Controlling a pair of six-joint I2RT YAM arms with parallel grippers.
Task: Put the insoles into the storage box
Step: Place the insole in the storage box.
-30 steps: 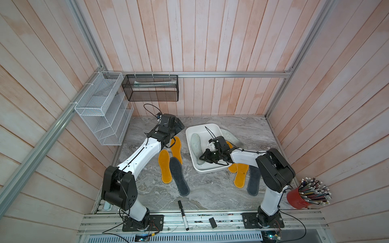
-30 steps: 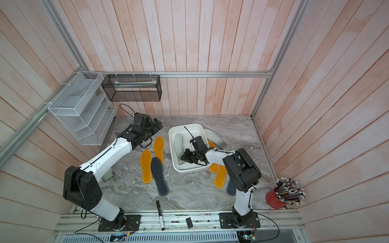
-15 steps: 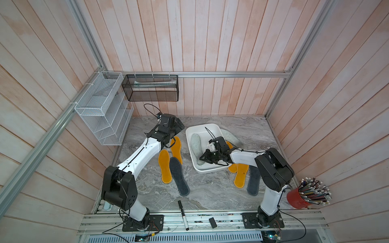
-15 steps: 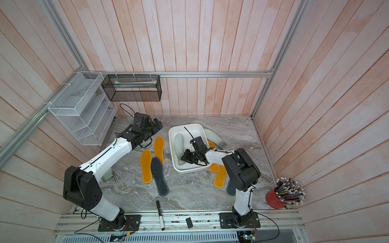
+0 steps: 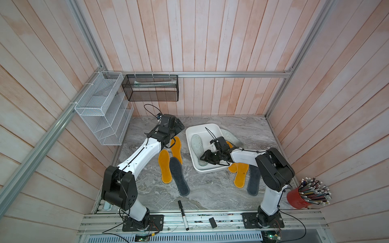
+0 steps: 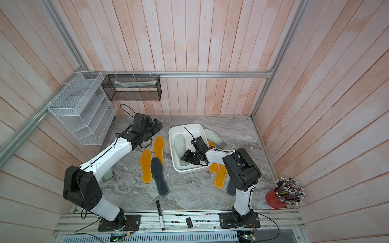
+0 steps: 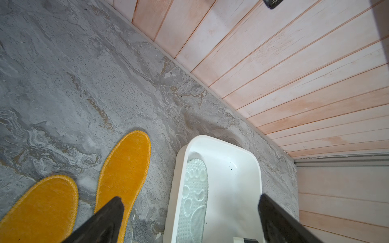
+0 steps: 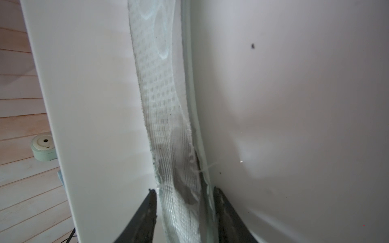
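The grey marble table (image 5: pixel 210 195) is carrying everything. The two white arms are reaching in from the near edge.

The white wire rack (image 5: pixel 101 113) and the black mesh basket (image 5: pixel 150 88) are hanging on the walls at the far left.

The storage box (image 5: pixel 210 170) is sitting in the far middle of the table. One pale insole (image 5: pixel 196 145) is lying inside it, along the box's left side.

The other insoles are lying on the table:
- A second pale insole (image 5: pixel 230 135) is lying just behind the box's right side.
- Two yellow insoles (image 5: pixel 176 147) and a dark grey insole (image 5: pixel 179 178) are lying left of the box.
- Two more yellow ones (image 5: pixel 241 174) and another dark grey one (image 5: pixel 253 181) are lying on its right, partly under the right arm.

The left gripper (image 7: pixel 189 198) is hanging above the far left corner of the box. Its fingers are spread wide and are holding nothing.

The right gripper (image 8: pixel 185 193) is reaching down into the box. Its fingers are standing partly apart, one on each side of the pale insole's near end. They seem not to be pinching it.

A red pencil cup (image 5: pixel 296 198) is standing at the near right. A black marker (image 5: pixel 182 214) is lying at the near edge.
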